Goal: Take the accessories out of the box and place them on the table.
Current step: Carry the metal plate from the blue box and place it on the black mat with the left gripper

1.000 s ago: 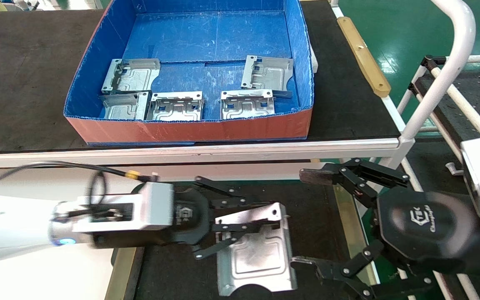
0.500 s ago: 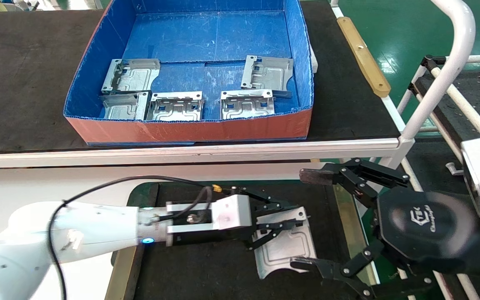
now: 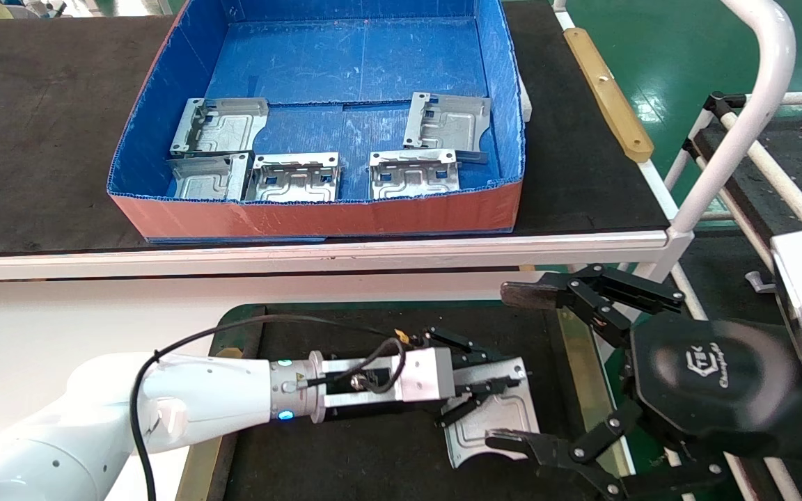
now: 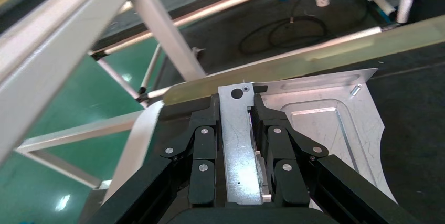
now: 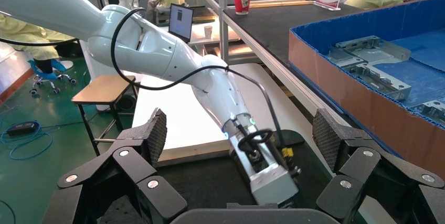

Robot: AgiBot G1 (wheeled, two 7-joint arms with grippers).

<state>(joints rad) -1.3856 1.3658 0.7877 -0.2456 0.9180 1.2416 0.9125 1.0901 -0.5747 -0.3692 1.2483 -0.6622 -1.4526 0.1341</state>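
Note:
My left gripper [image 3: 491,388] is shut on the bent flange of a silver plate [image 3: 505,426] and holds it low over the right part of the table's black mat [image 3: 345,459]; I cannot tell if it touches. In the left wrist view the fingers [image 4: 202,150] clamp the flange [image 4: 239,140], with the plate body [image 4: 325,129] beside them. Several more plates [image 3: 293,179] lie in the near half of the blue box [image 3: 317,216], which stands on the bench behind. My right gripper [image 3: 505,367] is wide open and empty at the table's right edge, next to the held plate.
The box stands on a black-matted bench [image 3: 39,139] with a white front rail [image 3: 303,250]. A white tube frame [image 3: 742,118] rises at the right. A tan strip [image 3: 582,376] runs along the table's right side, under my right gripper.
My left arm has carried the plate to the right and lower over the mat. The right gripper and the plates in the box have not moved.

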